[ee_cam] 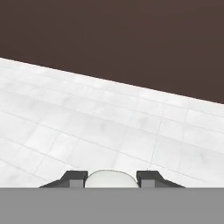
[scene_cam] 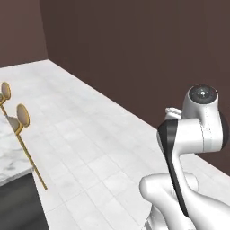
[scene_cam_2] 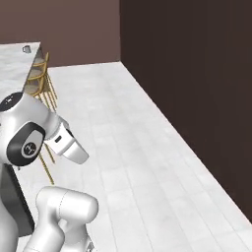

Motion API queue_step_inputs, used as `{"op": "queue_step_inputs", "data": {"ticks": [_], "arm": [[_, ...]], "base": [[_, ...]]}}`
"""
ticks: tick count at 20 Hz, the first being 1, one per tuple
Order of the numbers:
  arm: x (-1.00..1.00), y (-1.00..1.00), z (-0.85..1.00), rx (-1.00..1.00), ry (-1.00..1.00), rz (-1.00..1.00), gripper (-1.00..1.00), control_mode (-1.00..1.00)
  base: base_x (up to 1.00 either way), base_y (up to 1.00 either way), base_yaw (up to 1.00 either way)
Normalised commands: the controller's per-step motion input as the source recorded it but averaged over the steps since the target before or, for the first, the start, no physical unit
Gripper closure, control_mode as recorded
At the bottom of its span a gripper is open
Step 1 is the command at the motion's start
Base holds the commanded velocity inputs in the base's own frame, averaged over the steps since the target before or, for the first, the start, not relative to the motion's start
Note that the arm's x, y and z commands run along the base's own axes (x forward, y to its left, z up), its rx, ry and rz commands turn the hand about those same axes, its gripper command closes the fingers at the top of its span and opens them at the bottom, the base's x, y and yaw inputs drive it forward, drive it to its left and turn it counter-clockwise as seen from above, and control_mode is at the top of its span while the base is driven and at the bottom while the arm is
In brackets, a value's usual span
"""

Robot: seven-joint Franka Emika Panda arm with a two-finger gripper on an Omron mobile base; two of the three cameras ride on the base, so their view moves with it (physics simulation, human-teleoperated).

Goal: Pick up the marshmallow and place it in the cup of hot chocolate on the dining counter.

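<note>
In my hand view the gripper (ee_cam: pixel 112 180) has its two dark fingers (ee_cam: pixel 74 178) pinching the marshmallow (ee_cam: pixel 111 179), a white rounded lump between the tips, above pale tiled floor (ee_cam: pixel 100 127) with a dark brown wall (ee_cam: pixel 131 39) beyond. From the right base view I see the cup (scene_cam_2: pixel 26 48) far off, near the counter's (scene_cam_2: pixel 15 61) edge, above gold stools (scene_cam_2: pixel 39 78).

Gripper (ee_cam: pixel 111 178) at the bottom edge, dark fingertips (ee_cam: pixel 74 178) closed against either side of the marshmallow (ee_cam: pixel 111 179), a pale rounded white shape pinched between them. Beyond, a pale grey tiled floor (ee_cam: pixel 87 122) sloping down to the right across the view. Above the floor's far edge, a plain dark brown wall (ee_cam: pixel 113 39).
</note>
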Motion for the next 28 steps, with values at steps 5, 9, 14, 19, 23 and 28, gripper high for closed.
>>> {"op": "queue_step_inputs", "data": {"ticks": [5, 9, 14, 19, 23, 28], "arm": [[0.00, 0.00, 0.00, 0.00, 0.00, 0.00, 1.00, 1.00], [0.00, 0.00, 0.00, 0.00, 0.00, 0.00, 1.00, 1.00], [0.00, 0.00, 0.00, 0.00, 0.00, 0.00, 1.00, 1.00], [0.00, 0.00, 0.00, 0.00, 0.00, 0.00, 1.00, 1.00], [0.00, 0.00, 0.00, 0.00, 0.00, 0.00, 1.00, 1.00], [0.00, 0.00, 0.00, 0.00, 0.00, 0.00, 1.00, 1.00]], "base": [[1.00, -0.92, 0.38], [1.00, -0.86, 0.38], [1.00, -0.88, 0.38], [1.00, -0.86, 0.38], [1.00, -0.89, 0.38], [1.00, -0.80, 0.37]]}}
